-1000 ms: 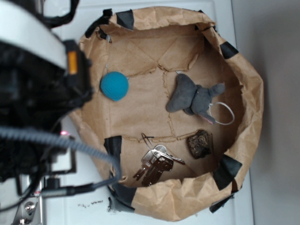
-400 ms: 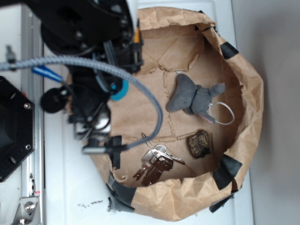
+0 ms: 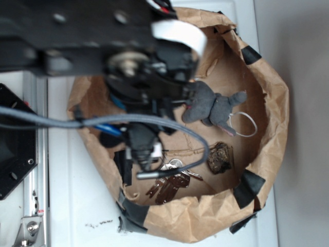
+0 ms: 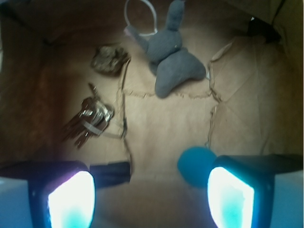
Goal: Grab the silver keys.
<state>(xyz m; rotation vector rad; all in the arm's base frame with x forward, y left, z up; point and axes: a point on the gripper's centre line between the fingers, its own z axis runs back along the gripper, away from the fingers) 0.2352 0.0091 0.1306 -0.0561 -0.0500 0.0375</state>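
- In the exterior view we see the black arm (image 3: 128, 62) covering the upper left and middle, with a grey cable (image 3: 103, 122) looping across it toward the keys.
- We find the silver keys (image 3: 169, 184) on the floor of the brown paper bin (image 3: 272, 103), at about six o'clock from the bin's middle, partly under the arm's lower end and the cable.
- At three o'clock from the keys, just beside them and apart, we see the dark lumpy chunk (image 3: 220, 158).
- At twelve o'clock from the chunk lies the grey plush toy (image 3: 213, 105), its thin white ring (image 3: 244, 124) at its four o'clock side.
- Here we cannot tell how the pincer stands; the arm hides it.
- In the wrist view we see the gripper (image 4: 152, 190) spread wide, its two fingers (image 4: 71, 197) glowing pale blue at the bottom corners, nothing between them.
- The keys (image 4: 88, 122) lie at about ten o'clock from the gap between the fingers, well apart from both.
- At twelve o'clock from the keys sits the chunk (image 4: 109, 59); at two o'clock, the plush toy (image 4: 173, 59) with its ring (image 4: 140, 14) at the top edge.
- A blue ball (image 4: 197, 165) rests just beside the right-hand finger, at its ten o'clock side.
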